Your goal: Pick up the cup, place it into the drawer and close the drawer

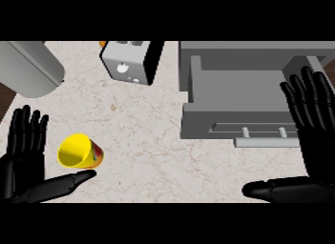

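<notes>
Marbled surface (162, 138) carries the yellow cup (79, 151), standing upright between the spread, empty left hand (22, 162) fingers and thumb, ready for grasping, while the open right hand (314, 143) rests beside the open drawer (233, 81).

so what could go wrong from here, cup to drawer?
1. The yellow cup stands upright between the open fingers and thumb of the left robot hand; closing on it could tip it or squirt it away.
2. The open drawer sits across the counter from the cup, so the carry is long.
3. The right robot hand hovers over the drawer's right wall and may crowd the drop.
</notes>
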{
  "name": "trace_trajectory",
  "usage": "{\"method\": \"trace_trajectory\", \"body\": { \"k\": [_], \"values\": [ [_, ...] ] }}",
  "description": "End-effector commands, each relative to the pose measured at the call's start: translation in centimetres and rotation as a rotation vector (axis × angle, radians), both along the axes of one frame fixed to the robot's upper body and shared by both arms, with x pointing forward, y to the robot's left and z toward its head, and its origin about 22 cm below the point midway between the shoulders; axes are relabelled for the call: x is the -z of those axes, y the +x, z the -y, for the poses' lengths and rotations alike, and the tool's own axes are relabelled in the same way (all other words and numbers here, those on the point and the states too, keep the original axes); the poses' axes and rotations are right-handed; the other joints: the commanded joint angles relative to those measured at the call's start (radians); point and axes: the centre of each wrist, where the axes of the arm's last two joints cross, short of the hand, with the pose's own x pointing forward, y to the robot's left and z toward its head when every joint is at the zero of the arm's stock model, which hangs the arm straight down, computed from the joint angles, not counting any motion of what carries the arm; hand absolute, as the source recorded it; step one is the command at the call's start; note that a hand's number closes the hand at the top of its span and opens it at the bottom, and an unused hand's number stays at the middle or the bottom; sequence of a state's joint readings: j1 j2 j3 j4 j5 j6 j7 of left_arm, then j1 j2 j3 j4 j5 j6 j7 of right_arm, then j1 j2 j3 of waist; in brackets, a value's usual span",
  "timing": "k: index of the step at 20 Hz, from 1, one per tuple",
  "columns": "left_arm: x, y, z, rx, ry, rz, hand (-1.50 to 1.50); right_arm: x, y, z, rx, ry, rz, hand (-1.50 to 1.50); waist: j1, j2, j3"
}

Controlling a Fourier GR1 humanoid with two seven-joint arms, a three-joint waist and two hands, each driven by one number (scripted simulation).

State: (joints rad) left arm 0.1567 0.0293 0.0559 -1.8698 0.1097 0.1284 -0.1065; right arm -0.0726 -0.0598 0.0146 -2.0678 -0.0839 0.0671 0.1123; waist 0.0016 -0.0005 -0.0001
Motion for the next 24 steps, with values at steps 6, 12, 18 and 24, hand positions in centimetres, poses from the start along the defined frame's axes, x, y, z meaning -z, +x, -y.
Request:
{"method": "trace_trajectory", "body": {
  "k": [6,12,18,24],
  "values": [
    [4.2,0.2,-4.2,-0.082,0.005,-0.048,-1.5,0.5,-0.7,2.1,-0.003,-0.017,-0.012,-1.5,-0.003,0.0,0.0],
    [7.9,-0.1,-3.6,-0.033,0.012,-0.081,-1.5,0.2,1.8,1.6,-0.009,-0.003,-0.018,-1.5,0.0,0.001,0.0],
    [9.0,0.5,-4.1,-0.062,0.003,-0.107,-1.5,-0.6,0.4,1.7,-0.013,-0.027,-0.008,-1.5,-0.001,0.0,0.0],
    [11.9,-1.3,-4.5,-0.069,-0.02,-0.114,-1.5,-1.4,-0.3,1.2,-0.017,-0.013,0.002,-1.5,-0.001,0.0,0.0]
  ]
}}
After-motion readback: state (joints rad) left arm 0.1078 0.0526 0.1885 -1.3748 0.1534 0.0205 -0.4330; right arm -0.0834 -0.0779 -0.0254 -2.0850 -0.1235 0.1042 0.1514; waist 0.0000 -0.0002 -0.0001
